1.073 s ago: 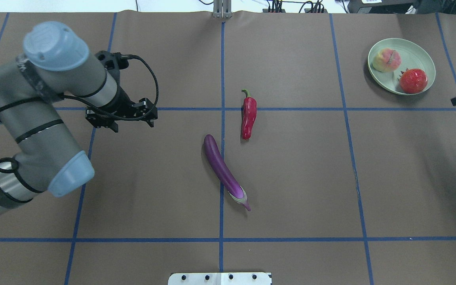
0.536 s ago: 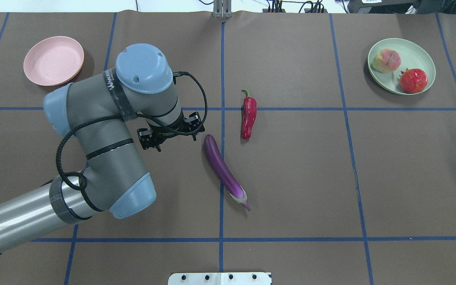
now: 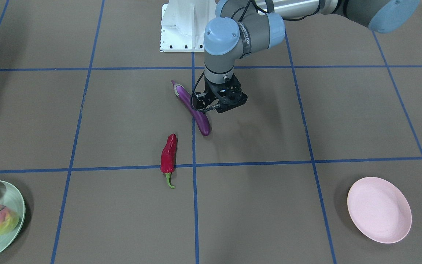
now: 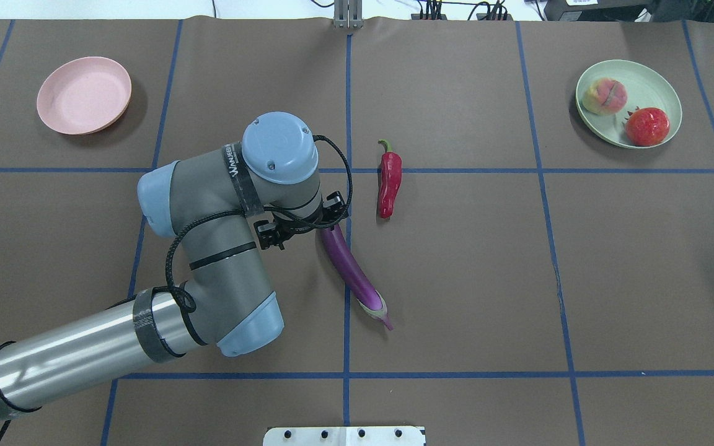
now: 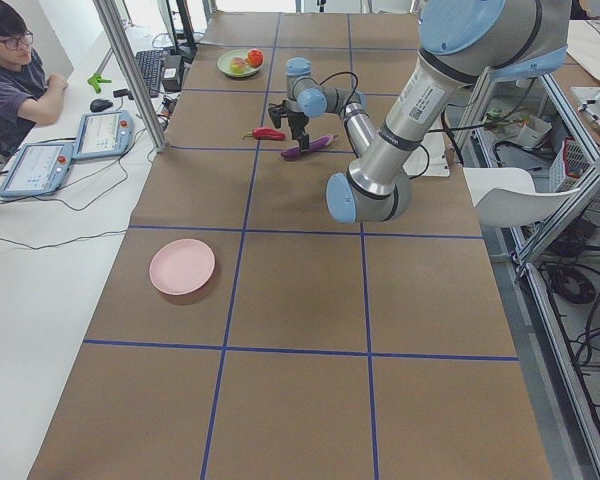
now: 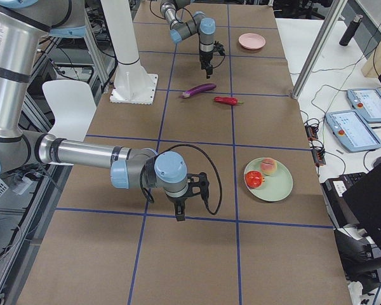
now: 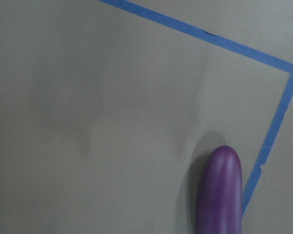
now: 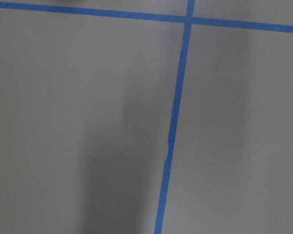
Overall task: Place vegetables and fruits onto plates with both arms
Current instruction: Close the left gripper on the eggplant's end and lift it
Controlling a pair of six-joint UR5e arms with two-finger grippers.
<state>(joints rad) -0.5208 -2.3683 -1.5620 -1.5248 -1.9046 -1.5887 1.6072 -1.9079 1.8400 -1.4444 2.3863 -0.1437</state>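
my left gripper [image 3: 221,104] has swung in beside the eggplant [image 4: 349,267] tip; jaw opening unclear, grasp likely next.

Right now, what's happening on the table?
The left hand, open and empty, hovers by the rounded end of the eggplant, apparently about to pick it up. The chili pepper lies nearby on the table. The peach and pomegranate sit on the green plate; the pink plate holds nothing. The right hand hangs over bare table, away from everything.
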